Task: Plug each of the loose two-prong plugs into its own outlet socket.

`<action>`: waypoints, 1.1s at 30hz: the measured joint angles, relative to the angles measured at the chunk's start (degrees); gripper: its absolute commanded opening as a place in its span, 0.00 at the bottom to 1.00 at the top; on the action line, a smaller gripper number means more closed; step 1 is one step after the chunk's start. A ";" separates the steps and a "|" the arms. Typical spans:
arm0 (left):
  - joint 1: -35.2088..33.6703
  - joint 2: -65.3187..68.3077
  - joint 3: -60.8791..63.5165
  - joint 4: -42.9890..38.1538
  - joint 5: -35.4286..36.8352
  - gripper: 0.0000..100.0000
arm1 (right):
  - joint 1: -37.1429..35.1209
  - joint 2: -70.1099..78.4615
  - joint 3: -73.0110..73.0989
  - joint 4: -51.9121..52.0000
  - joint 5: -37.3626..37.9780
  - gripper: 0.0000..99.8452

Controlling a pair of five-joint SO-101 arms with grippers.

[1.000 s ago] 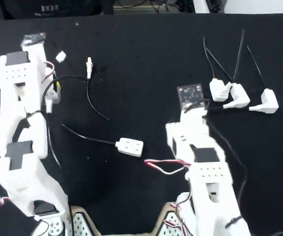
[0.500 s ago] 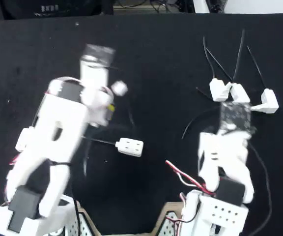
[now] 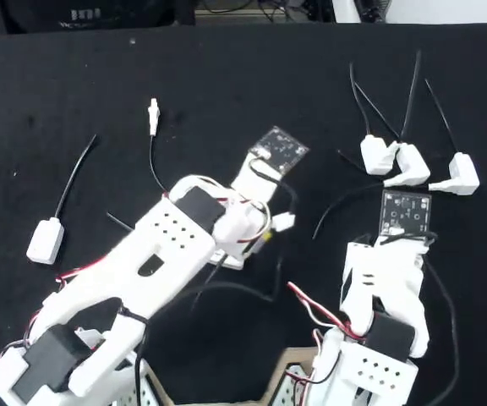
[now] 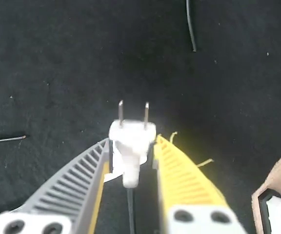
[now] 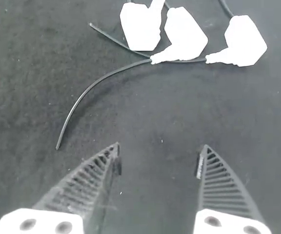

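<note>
While the left gripper (image 4: 131,146) clamps a white two-prong plug (image 4: 132,132) by its body above the table centre, the right gripper (image 5: 157,153) stands spread wide, just near of three plugs (image 5: 184,34) grouped at far right.
</note>
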 measured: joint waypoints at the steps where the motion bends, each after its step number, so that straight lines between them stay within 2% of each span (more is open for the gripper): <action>1: -0.35 0.00 0.00 0.00 0.44 0.17 | -0.26 0.00 0.00 0.00 0.62 0.24; 4: -3.60 0.00 -0.62 0.62 1.67 0.19 | -4.22 0.00 0.00 0.09 1.67 0.24; 11: -10.64 -0.09 -9.49 9.58 1.67 0.18 | -12.31 0.00 0.00 0.09 2.11 0.24; 14: -16.26 -0.09 -10.55 12.48 -1.23 0.18 | -17.93 2.46 0.35 0.09 3.52 0.24; 17: -24.09 -0.09 -9.58 12.04 -2.11 0.18 | -23.56 9.49 0.35 0.09 3.87 0.24; 20: -31.65 -0.09 -3.69 7.21 -0.70 0.18 | -29.71 17.58 -1.14 -1.67 0.53 0.24; 23: -36.22 -0.09 5.01 -0.79 3.16 0.18 | -35.78 26.90 -2.37 -5.89 -5.54 0.24; 28: -37.54 -0.09 17.58 -15.91 11.69 0.18 | -38.68 41.14 -6.42 -11.08 -16.70 0.24; 33: -37.71 -0.09 26.73 -28.92 17.85 0.18 | -38.95 52.31 -9.41 -14.95 -21.45 0.24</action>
